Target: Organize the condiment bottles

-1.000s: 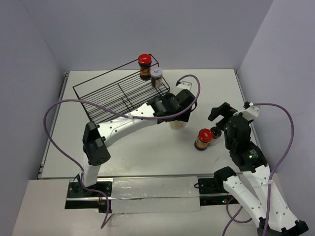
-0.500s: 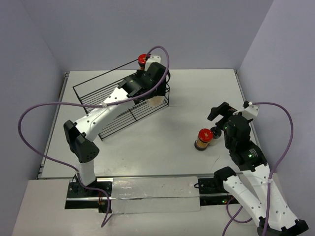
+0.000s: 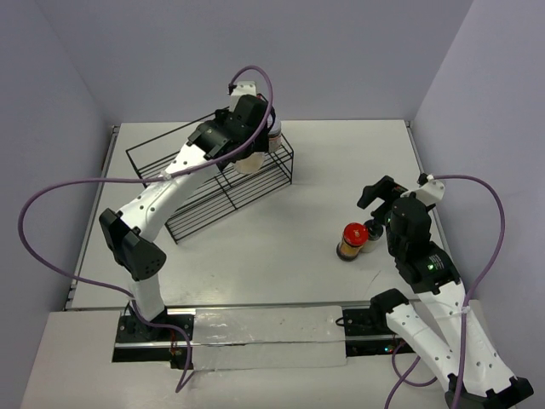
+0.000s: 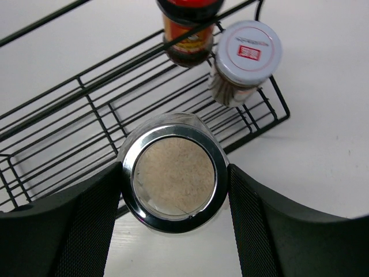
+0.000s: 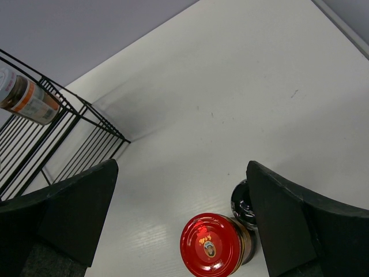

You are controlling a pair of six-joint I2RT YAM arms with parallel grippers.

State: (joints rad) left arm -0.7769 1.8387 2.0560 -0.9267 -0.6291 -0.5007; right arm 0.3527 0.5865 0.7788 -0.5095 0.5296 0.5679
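My left gripper (image 4: pixel 174 173) is shut on a clear jar of pale grains (image 4: pixel 174 164) with a chrome-rimmed top, held over the near right end of the black wire rack (image 4: pixel 69 133). In the top view this jar (image 3: pixel 249 162) hangs under the wrist above the rack (image 3: pixel 204 200). A red-lidded jar (image 4: pixel 187 32) and a grey-lidded jar (image 4: pixel 245 57) stand in the rack's right end. On the table at the right stands another red-lidded jar (image 3: pixel 352 241) with a black-lidded jar (image 5: pixel 242 202) touching it behind. My right gripper (image 5: pixel 181 173) is open above and just behind them, holding nothing.
The rack runs diagonally across the back left of the white table (image 3: pixel 341 153). Purple walls close in the back and sides. Purple cables loop off both arms. A metal rail (image 3: pixel 255 328) with the arm bases lines the near edge.
My left arm has swung back and left from the table's middle to the rack's right end, carrying the pale jar. The right arm and its two jars have not moved.
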